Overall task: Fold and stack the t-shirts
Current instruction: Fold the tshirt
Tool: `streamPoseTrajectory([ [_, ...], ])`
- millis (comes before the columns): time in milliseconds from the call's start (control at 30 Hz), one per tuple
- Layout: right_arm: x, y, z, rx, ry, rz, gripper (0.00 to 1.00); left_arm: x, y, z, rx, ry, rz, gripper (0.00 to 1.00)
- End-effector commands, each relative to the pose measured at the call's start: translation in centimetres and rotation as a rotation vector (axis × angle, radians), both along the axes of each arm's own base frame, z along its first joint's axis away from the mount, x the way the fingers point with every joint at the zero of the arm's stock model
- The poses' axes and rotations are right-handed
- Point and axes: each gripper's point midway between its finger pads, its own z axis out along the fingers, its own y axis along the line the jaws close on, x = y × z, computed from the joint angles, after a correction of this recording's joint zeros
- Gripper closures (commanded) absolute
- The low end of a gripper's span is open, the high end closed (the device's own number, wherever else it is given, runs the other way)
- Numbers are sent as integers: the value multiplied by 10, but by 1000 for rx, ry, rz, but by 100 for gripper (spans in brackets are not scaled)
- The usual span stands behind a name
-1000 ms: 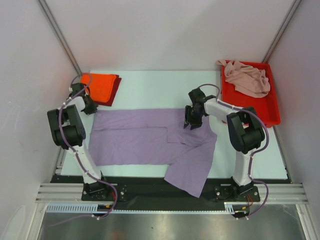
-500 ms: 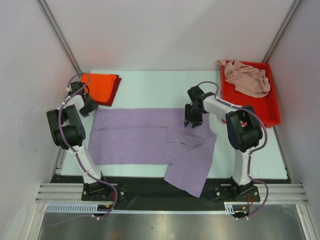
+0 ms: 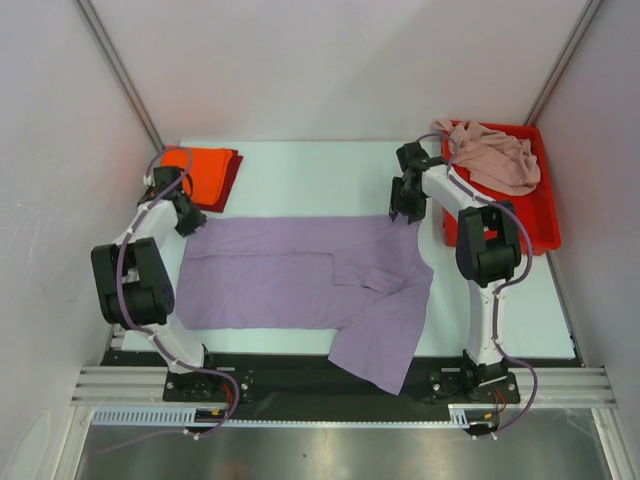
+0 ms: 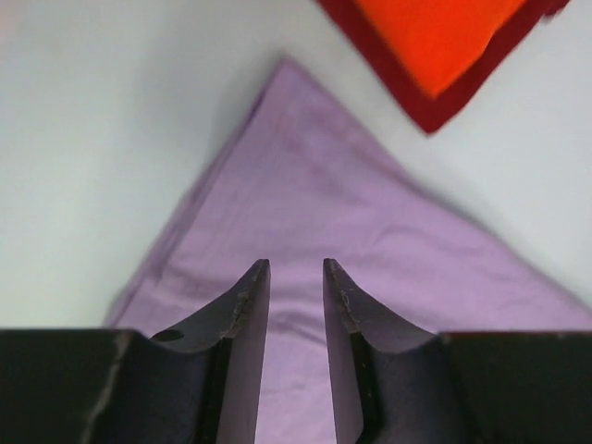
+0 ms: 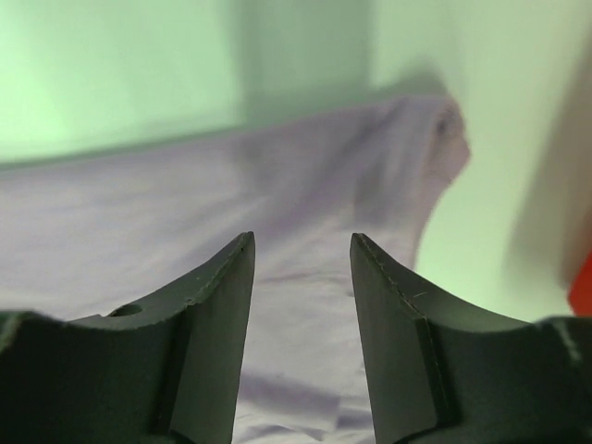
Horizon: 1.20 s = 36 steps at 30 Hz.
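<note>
At the far left corner of the table [image 3: 310, 170] sits a folded orange-red t-shirt [image 3: 205, 168] on top of a folded dark red t-shirt [image 3: 232, 185], whose edge shows beneath it. Just beside that pile, the left gripper [image 3: 187, 217] hovers over the far-left corner of the lavender t-shirt [image 3: 290, 275]. Its jaws stand a narrow gap apart with nothing between them, and in the wrist view that cloth corner points away just ahead of the fingertips. The lavender t-shirt lies spread flat with its long axis running left to right across the table, one flap already turned in near the middle and its near-right part trailing over the table's near edge. The right gripper [image 3: 405, 210] hangs over the shirt's far-right corner, jaws apart and empty, the corner lying ahead and slightly right of its fingertips. Each arm is therefore nearer to its own far corner, and a fold toward the near side would likely start from those two corners. Farthest right, the red plastic tray [image 3: 500, 222] holds a crumpled pale pink t-shirt [image 3: 495, 155]. Count: four t-shirts, one of each colour, and one tray.
</note>
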Motion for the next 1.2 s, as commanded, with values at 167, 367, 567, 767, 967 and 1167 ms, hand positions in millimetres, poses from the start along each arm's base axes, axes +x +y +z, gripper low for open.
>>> streamPoseTrajectory([
  [167, -5, -7, 3, -97, -2, 54, 48, -38, -36, -25, 10, 152, -38, 67],
  [367, -14, -7, -32, -185, 30, 75, 47, -33, -31, -60, 11, 297, 0, 68],
  [567, 4, -17, -54, -259, 21, 53, 47, -3, -30, -68, -9, 312, -12, 69],
  [767, 40, -20, -45, -285, -29, 64, 46, 22, -21, -69, -8, 303, -7, 69],
  [967, 51, -15, -10, -283, -73, 71, 43, 26, -13, -36, 25, 247, -8, 65],
  [1167, 14, -8, 92, -227, -148, 30, 27, -2, -15, 15, 52, 161, -8, 39],
])
